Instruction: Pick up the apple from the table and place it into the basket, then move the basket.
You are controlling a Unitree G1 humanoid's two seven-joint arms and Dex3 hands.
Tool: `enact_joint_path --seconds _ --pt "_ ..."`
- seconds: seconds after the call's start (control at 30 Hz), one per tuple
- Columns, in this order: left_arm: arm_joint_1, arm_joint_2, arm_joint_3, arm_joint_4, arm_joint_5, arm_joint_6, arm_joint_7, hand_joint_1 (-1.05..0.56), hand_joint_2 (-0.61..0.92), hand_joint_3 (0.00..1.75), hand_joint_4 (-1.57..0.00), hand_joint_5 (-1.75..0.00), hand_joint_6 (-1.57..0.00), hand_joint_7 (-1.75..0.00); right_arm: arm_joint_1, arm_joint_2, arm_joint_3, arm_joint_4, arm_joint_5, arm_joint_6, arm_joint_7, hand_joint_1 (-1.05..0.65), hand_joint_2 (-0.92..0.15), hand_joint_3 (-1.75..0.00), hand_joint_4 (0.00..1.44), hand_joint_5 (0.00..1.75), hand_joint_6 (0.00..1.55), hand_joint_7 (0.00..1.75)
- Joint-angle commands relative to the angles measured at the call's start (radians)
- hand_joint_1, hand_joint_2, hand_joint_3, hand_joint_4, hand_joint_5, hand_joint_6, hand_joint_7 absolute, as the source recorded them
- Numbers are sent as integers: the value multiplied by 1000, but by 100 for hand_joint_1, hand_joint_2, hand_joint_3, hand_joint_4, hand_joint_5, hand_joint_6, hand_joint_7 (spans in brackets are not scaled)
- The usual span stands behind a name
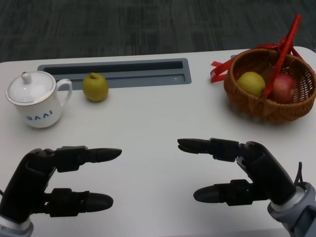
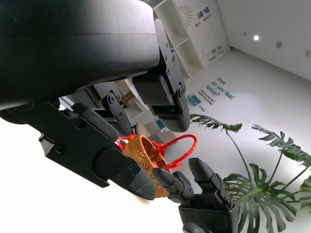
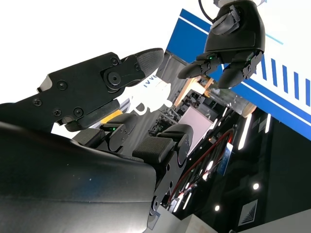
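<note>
Head and right wrist views show green apple (image 1: 95,87) on table (image 1: 148,128), both robot hands spread, empty.

White smooth-topped table (image 1: 148,143) with a grey rectangular recessed tray slot (image 1: 118,73) along its far edge. Dark grey ribbed carpet floor (image 1: 123,24) beyond the table. Left wrist view shows a white open shelving unit (image 2: 182,36), a white wall with green printed lettering (image 2: 221,90), a round recessed ceiling light (image 2: 256,37) and a large green split-leaf plant (image 2: 265,179). Right wrist view shows a blue and white striped wall panel (image 3: 286,77) and small bright spot lights (image 3: 256,186) in a dark area.
</note>
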Motion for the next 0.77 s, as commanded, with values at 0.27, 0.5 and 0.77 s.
enact_joint_path --seconds 0.27,0.5,0.77 --pt "1 12 8 1 -13 -7 -1 -51 71 0 -98 0 -89 0 -48 15 -4 51 43 -2 33 -46 -81 -1 80 1 72 2" --pt "-5 8 8 6 -5 -13 3 -51 71 0 -99 0 -90 0 -62 17 -13 71 40 -14 30 -44 -83 -1 83 1 77 2" --pt "-13 14 5 10 -24 -16 -9 -50 71 0 -99 0 -90 0 -69 7 -18 82 30 -34 29 -46 -85 -1 83 0 76 0"
